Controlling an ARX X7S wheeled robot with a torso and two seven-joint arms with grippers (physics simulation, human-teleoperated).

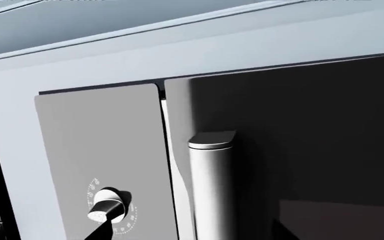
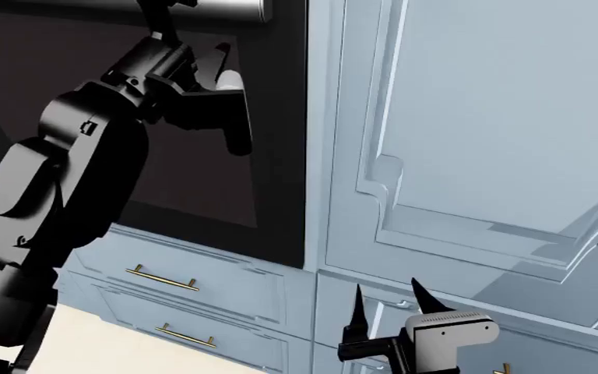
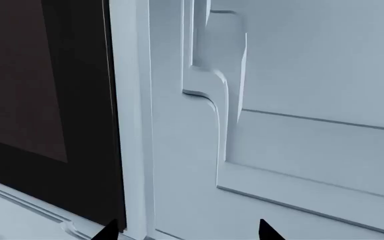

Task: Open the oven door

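- Left wrist view: large flat black oven door [image 1: 312, 150] fills the lower right of the frame, seen close up, with a paler reflection low on its dark glass.
- Thick silver cylindrical bar handle [image 1: 212, 190] shows one capped end, standing off the door face.
- Beside the door sits a flat grey control panel [image 1: 105, 150] carrying a silver knob [image 1: 108, 204] ringed by tiny white dial marks; too small to read.
- Pale blue cabinet frame [image 1: 178, 45] runs along the panel and door edge. Two black fingertips of the left pincer show at the bottom edge, well apart.
- Head view: oven door [image 2: 268, 156] at upper left, its silver handle [image 2: 226, 8] at the very top edge.
- Black left arm reaches up to the door; left pincer [image 2: 211, 74] is close under the handle, against the dark glass. Can't tell if its fingers are touching anything.
- Pale blue drawers [image 2: 226, 292] with thin brass handles [image 2: 162, 278] sit under the oven; tall pale blue cabinet door [image 2: 486, 117] to the right.
- Right pincer [image 2: 388, 308] is low, near the lower cabinet, black fingertips spread apart, holding nothing.
- Right wrist view: oven door edge [image 3: 45, 100] on one side, pale blue moulded cabinet door [image 3: 299, 100] beside it.
- Two black fingertips [image 3: 108, 231] of the right pincer show at the frame edge, well separated.
- No brand names or legible writing anywhere.
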